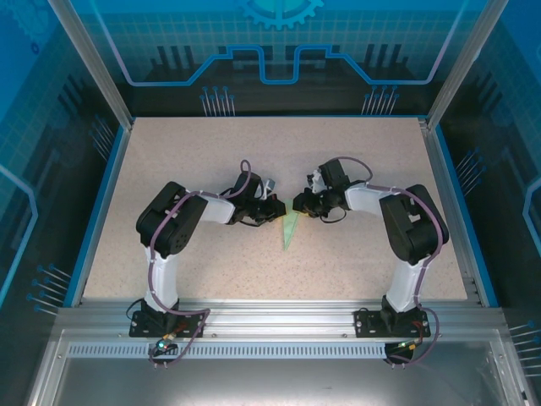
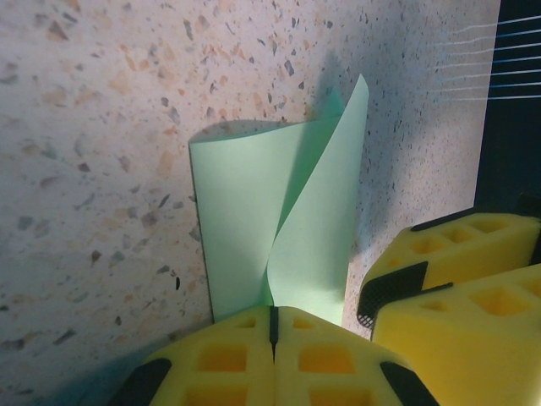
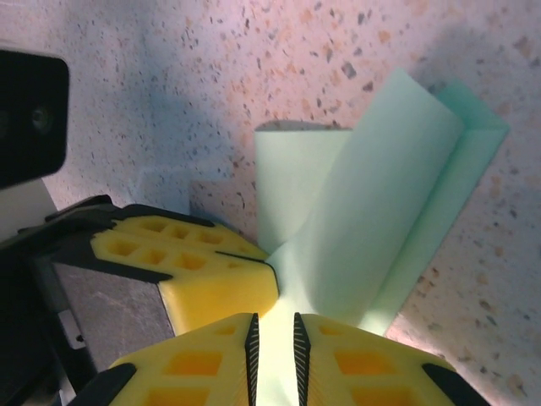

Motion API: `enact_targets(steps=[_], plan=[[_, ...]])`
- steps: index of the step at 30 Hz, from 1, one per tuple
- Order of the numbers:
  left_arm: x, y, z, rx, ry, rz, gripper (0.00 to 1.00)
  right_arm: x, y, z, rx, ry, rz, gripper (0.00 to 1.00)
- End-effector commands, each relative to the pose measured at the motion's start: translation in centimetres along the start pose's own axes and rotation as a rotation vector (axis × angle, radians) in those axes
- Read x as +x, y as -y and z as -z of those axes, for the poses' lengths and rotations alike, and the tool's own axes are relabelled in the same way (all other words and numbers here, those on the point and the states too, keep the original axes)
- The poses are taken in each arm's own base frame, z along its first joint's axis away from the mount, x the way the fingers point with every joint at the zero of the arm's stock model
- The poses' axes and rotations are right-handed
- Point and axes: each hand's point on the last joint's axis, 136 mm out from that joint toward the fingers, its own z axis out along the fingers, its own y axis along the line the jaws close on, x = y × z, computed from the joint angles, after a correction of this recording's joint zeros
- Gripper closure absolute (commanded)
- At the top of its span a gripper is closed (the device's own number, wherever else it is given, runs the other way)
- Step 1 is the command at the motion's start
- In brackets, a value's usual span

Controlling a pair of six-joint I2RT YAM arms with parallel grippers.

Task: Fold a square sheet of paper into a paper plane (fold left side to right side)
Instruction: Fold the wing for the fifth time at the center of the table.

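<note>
With only the left pinching the paper plane (image 2: 283, 228), both sets of yellow foam-padded jaws meet mid-table (image 1: 169, 161). No writing is legible. Pale mint-green, plain and smooth, the folded sheet fans up from the left gripper (image 2: 273, 326), whose jaws are pressed together on it; the right gripper (image 3: 274, 338) is part open at its narrow end, flaps curling beyond.

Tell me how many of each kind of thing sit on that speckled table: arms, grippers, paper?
Robot arms: 2, left arm and right arm
Grippers: 2, left gripper and right gripper, only the left one pinching the paper
Green folded paper: 1
Total: 5
</note>
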Motion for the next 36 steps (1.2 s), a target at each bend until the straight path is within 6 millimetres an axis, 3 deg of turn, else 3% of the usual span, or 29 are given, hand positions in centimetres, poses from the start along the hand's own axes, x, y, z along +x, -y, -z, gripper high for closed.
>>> enact_targets(steps=[1,24,29,36], plan=[[1.3,-3.3,-1.2,-0.092,-0.037,0.018,0.94,0.2,-0.3,-0.7,0.005,-0.028,-0.006,0.79],[1.7,-4.1,-1.5,-0.118,-0.046,0.025,0.94,1.2,2.9,-2.4,0.125,-0.096,-0.055,0.79],[1.4,-3.7,-0.5,-0.117,-0.026,0.013,0.8,2.1,4.3,-2.2,0.196,-0.122,-0.09,0.79],[1.2,-1.4,4.2,-0.127,0.042,-0.057,0.52,2.9,5.5,-2.3,0.236,-0.142,-0.117,0.79]])
